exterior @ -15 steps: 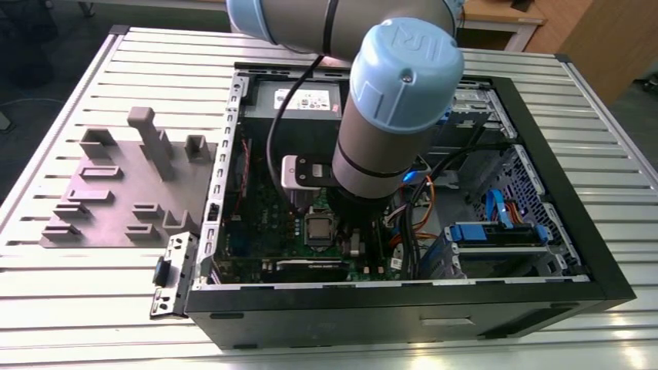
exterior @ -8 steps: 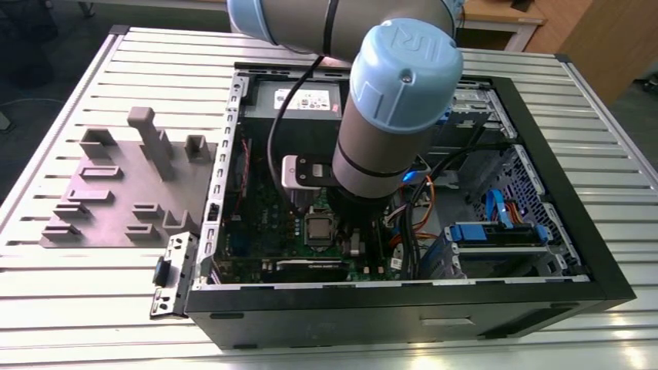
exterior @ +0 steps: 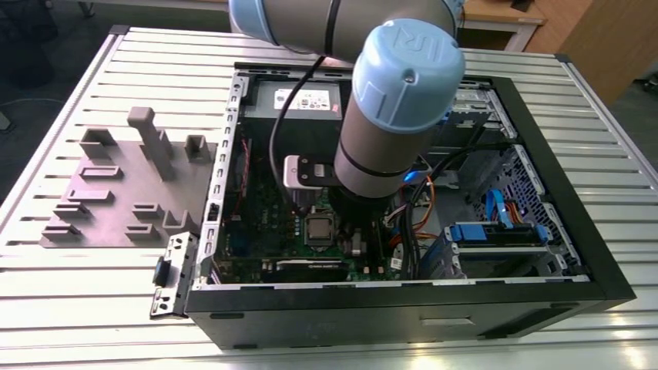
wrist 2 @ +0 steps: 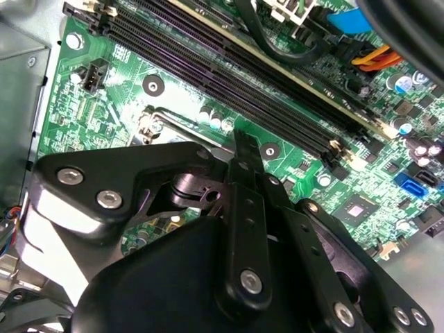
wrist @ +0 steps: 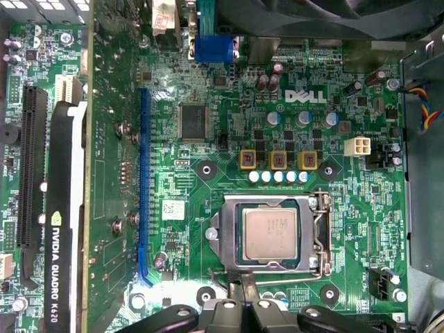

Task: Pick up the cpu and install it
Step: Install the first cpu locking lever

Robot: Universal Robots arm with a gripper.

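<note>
The cpu is a small silver-grey square lying flat in the socket on the green motherboard, with the silver socket frame around it. In the exterior view the cpu shows inside the open computer case, just beside the arm's wrist. My gripper hangs right above the board at the socket's edge. Its black fingers are pressed together with nothing between them, and their tip touches or nearly touches the frame's rim. The second wrist view shows the gripper from behind, narrow and shut, over the board.
The black case walls enclose the work area. A black graphics card and a blue slot lie to one side of the socket, and long memory slots to another. Cables and a blue drive bay fill the exterior view's right. Grey plastic blocks stand on the table outside.
</note>
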